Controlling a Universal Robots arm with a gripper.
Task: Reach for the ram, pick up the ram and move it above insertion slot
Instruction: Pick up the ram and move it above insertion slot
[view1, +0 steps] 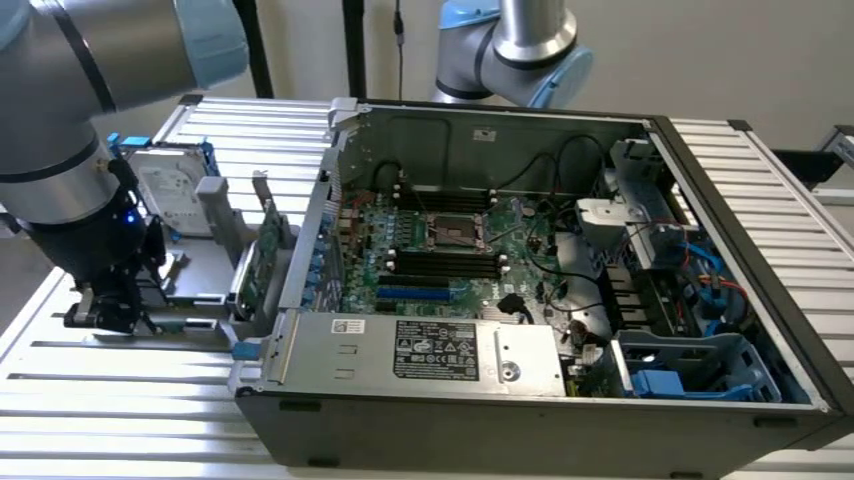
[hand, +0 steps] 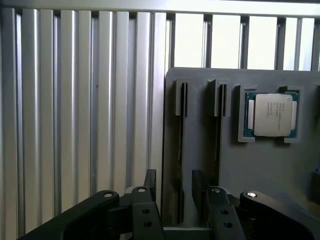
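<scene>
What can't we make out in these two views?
Ram: wrist view, holder slots dark and edge-on; can't tell if one holds it.
Claw: exterior view, tips too dark and small to separate.
Memory slots: exterior view, too small to tell which is free.
Processor lettering: wrist view, too small.

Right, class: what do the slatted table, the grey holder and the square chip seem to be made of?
Slatted table: likely aluminium, silvery ribs with bright sheen. Grey holder: probably matte plastic, dull and even, no glare. Square chip: pale metal-looking lid with faint print, on a green board.
</scene>
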